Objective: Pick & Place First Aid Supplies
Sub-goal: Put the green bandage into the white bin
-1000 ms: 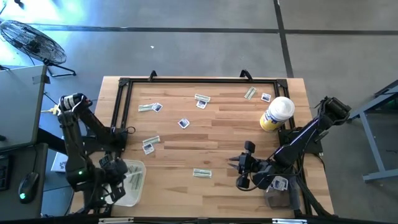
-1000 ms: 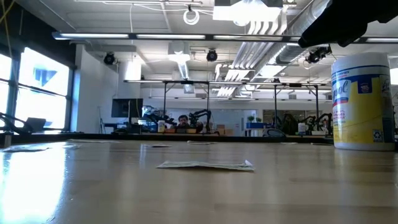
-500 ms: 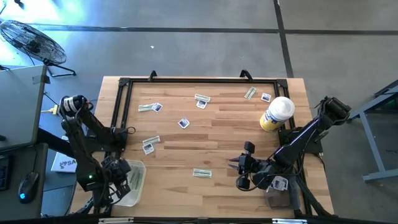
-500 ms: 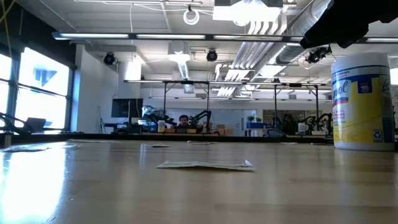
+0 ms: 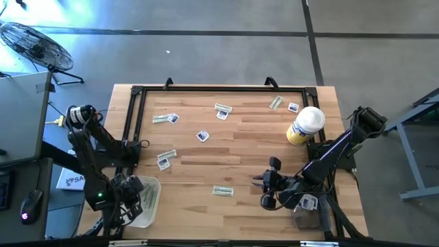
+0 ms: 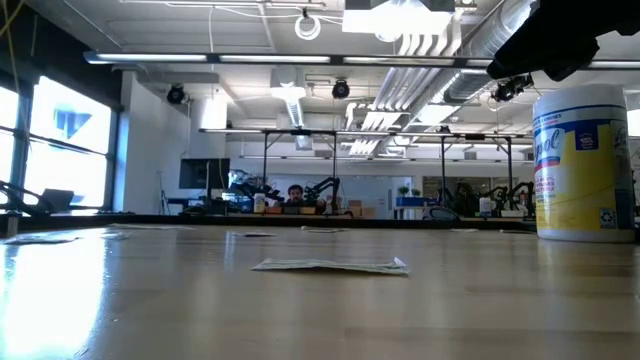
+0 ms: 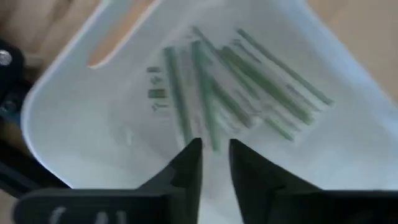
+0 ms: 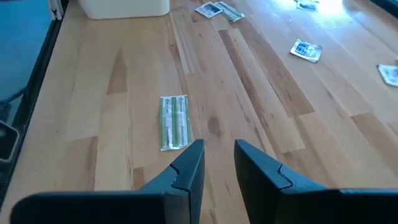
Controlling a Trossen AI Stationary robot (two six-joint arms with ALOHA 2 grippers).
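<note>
Several first aid supplies lie flat on the wooden table: pale green strips [image 5: 162, 118] [image 5: 276, 103] and small white squares [image 5: 202, 136] [image 5: 293, 107]. One strip [image 5: 223, 191] [image 8: 174, 121] lies near the front edge, just ahead of my right gripper [image 5: 257, 182] [image 8: 217, 155], which hovers open and empty. My left gripper [image 5: 130, 197] [image 7: 214, 155] points down into the white bin [image 5: 154, 182] [image 7: 56, 93] at the front left. Its fingers stand slightly apart, nothing between them, above several strips [image 7: 249, 87] lying on the bin's floor.
A yellow bottle with a white cap [image 5: 304, 125] [image 6: 580, 165] stands at the right, beside my right arm. A black frame [image 5: 206, 88] borders the table's far and side edges. Bare wood lies between the scattered packets in the middle.
My left gripper has sunk toward the white bin and tipped a little; it now hangs low over the strips inside.
</note>
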